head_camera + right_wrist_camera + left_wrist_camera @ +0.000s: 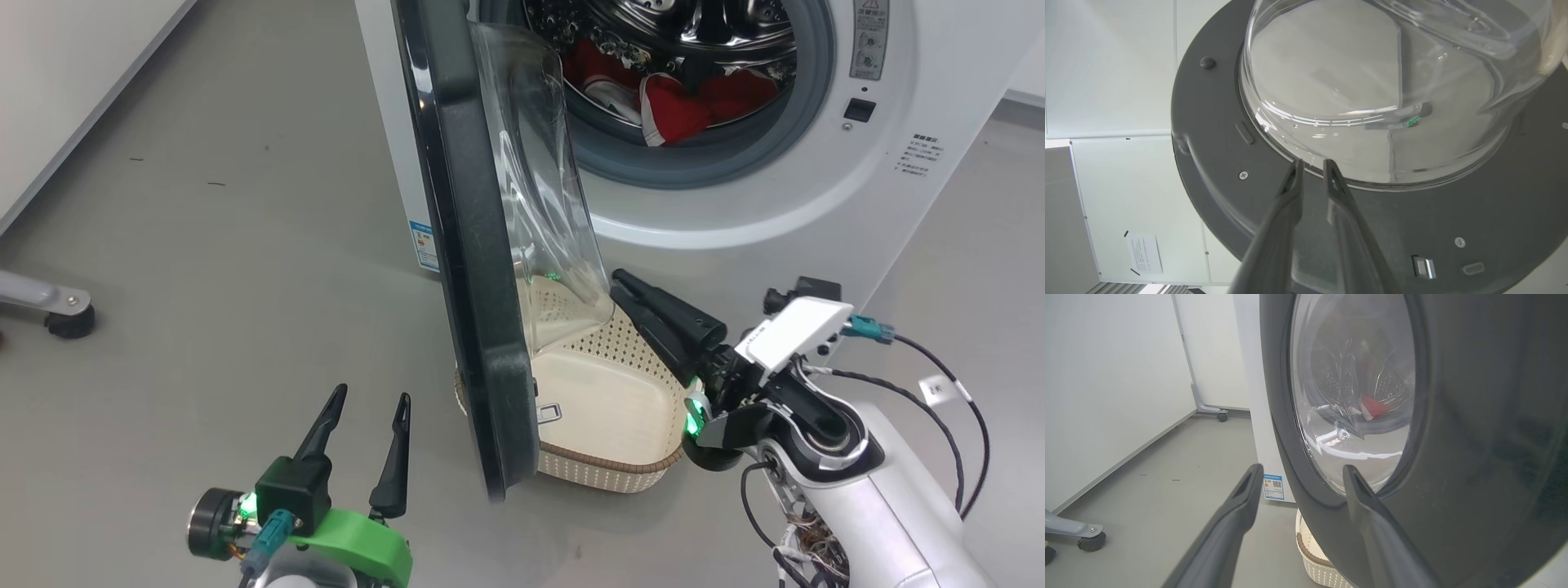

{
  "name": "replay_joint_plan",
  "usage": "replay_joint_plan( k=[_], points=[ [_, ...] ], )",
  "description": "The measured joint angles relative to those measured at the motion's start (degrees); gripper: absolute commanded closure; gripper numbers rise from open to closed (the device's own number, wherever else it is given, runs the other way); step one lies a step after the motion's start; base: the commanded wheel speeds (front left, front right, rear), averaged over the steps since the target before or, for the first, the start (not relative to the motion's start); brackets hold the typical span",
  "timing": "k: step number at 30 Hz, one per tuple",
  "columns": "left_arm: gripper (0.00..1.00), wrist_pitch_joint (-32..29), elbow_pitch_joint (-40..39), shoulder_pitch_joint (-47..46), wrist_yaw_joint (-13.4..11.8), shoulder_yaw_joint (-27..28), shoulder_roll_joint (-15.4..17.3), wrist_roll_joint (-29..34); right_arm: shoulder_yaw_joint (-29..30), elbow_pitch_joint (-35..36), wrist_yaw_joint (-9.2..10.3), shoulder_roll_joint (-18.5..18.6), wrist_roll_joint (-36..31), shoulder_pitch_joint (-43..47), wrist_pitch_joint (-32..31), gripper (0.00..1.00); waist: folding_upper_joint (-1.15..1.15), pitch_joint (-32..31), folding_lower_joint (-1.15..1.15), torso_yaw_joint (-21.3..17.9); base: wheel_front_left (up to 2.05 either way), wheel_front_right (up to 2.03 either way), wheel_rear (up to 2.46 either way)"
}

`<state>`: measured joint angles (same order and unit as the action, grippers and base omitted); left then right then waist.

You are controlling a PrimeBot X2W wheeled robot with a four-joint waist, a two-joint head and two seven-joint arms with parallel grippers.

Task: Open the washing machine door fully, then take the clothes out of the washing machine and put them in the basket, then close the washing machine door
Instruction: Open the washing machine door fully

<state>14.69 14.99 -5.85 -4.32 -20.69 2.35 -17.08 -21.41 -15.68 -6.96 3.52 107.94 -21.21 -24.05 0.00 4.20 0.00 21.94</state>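
Observation:
The washing machine (816,188) stands ahead with its door (469,269) swung out edge-on toward me, glass bowl (539,188) facing right. Red clothes (678,102) lie in the steel drum. The cream basket (604,392) sits on the floor under the door, partly hidden by it. My right gripper (620,282) is on the door's inner side beside the bowl; in the right wrist view its fingers (1311,162) stand slightly apart and empty, close to the grey inner rim (1229,122). My left gripper (372,396) is open on the door's outer side (1474,437).
A grey caster foot (69,314) of a stand rests on the floor at the far left, below a white wall panel. Grey floor spreads left of the door. Cables hang off my right forearm (939,392).

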Motion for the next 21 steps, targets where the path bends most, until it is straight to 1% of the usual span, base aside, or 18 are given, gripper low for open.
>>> replay_joint_plan(
  k=[7,10,11,16,21],
  points=[
    [0.00,0.0,0.1,0.1,-0.3,0.3,0.0,-0.1,4.0,2.0,0.00,0.0,-5.1,6.6,7.1,0.00,0.00,-0.5,0.00,-0.8,0.00,0.00,0.00],
    [0.00,0.0,0.1,0.1,-0.3,0.5,0.0,-0.1,4.6,2.8,0.00,1.2,-9.7,8.3,10.7,0.00,0.00,-0.6,0.00,-1.2,0.00,0.00,0.00],
    [0.00,0.0,0.1,0.1,-0.3,0.5,0.0,-0.1,4.6,2.8,0.00,1.2,-9.7,8.3,10.7,0.00,0.00,-0.6,0.00,-1.2,0.00,0.00,0.00],
    [0.00,0.0,0.0,0.3,-0.5,1.4,0.0,-0.6,4.7,4.5,0.00,4.9,-19.5,9.7,16.9,0.00,0.00,-0.6,0.00,-2.2,0.00,0.00,0.00],
    [0.00,0.0,0.0,0.3,-0.5,1.2,0.0,-0.6,4.6,5.9,0.00,10.1,-32.3,10.9,24.9,0.00,0.00,-0.5,0.00,-2.7,0.00,0.00,0.00]
  ],
)
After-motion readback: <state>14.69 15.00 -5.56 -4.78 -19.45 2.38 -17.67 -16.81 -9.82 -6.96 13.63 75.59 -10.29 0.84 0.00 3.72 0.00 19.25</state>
